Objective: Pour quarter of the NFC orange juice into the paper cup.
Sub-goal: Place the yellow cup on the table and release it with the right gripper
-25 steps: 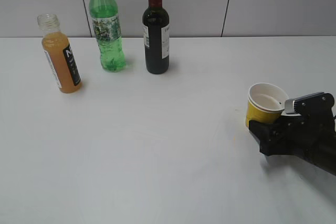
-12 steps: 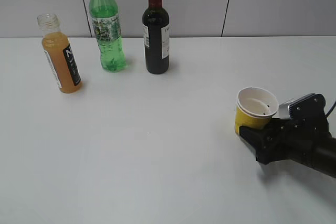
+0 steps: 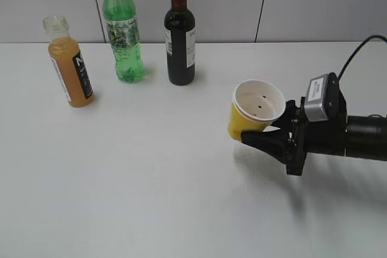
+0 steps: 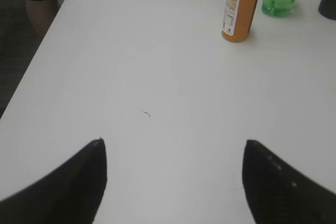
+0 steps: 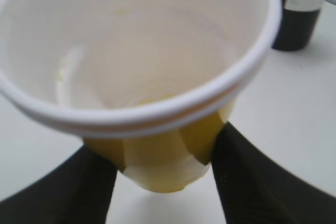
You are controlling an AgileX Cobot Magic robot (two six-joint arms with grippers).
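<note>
Gripping the small yellow paper cup (image 3: 256,113) between both black fingers, my right gripper (image 3: 266,140) holds it tilted, lifted off the white table (image 3: 157,173), at centre-right. I see its white interior with a few small dark specks. My left gripper (image 4: 173,182) hangs with jaws spread wide over bare tabletop near the table's left edge. The small clear plastic bottle of orange juice (image 3: 69,64) stands upright, capless, far left; beside it a tall green plastic bottle (image 3: 123,28) and a dark wine bottle (image 3: 179,31). Broad bare tabletop separates cup and juice.
</note>
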